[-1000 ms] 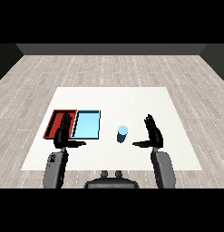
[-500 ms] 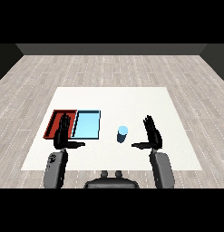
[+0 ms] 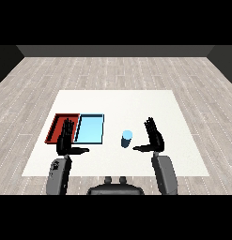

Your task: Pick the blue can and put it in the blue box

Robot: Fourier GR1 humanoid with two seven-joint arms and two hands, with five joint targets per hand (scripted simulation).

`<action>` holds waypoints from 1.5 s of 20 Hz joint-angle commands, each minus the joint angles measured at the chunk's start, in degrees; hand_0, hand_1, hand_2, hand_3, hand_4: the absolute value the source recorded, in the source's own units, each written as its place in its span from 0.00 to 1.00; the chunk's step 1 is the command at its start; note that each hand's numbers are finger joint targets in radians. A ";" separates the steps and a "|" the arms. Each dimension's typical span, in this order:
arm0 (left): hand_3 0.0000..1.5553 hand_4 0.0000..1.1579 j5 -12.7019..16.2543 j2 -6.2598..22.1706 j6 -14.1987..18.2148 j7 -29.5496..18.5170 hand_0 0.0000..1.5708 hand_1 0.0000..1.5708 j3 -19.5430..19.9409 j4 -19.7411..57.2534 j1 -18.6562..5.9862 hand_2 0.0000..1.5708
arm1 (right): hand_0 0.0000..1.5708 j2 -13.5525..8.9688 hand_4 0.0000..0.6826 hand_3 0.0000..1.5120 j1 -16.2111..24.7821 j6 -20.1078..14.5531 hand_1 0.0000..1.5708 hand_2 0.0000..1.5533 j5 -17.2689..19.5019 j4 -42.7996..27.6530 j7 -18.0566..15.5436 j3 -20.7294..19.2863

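right hand [image 3: 154, 138]: fingers straight up and spread, thumb poking out toward the blue can; it holds nothing.
left hand [image 3: 66, 140]: fingers straight too, thumb out to the side, holding nothing (it sits in front of the red tray).
blue can [image 3: 127, 139]: stands upright on the white table [image 3: 150, 103], just beside the right hand, not touched.
light blue tray [image 3: 90, 128]: on the other side of the can, near it, nothing in it.
red tray [image 3: 58, 125]: touching the blue tray's far side from the can.
step: i think the reach for the can.
next: the right hand likely needs to close in and curl round the can.
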 commanded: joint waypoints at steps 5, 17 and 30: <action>0.00 0.00 -1.50 -1.95 1.73 -0.71 0.00 0.00 -1.43 0.61 -0.53 0.00 | 0.00 0.74 0.00 0.00 -4.91 -5.68 0.00 0.00 -4.03 5.53 0.81 3.56; 0.00 0.00 2.10 0.85 -2.37 -0.99 0.00 0.00 1.93 0.28 1.41 0.00 | 0.00 0.75 0.00 0.00 -5.06 -9.97 0.00 0.00 -9.96 18.64 -11.00 10.16; 0.00 0.00 2.55 1.69 -1.83 1.67 0.00 0.00 3.29 -0.07 -1.34 0.00 | 0.00 0.75 0.00 0.00 -14.11 -10.21 0.00 0.00 -15.22 28.69 -12.83 9.30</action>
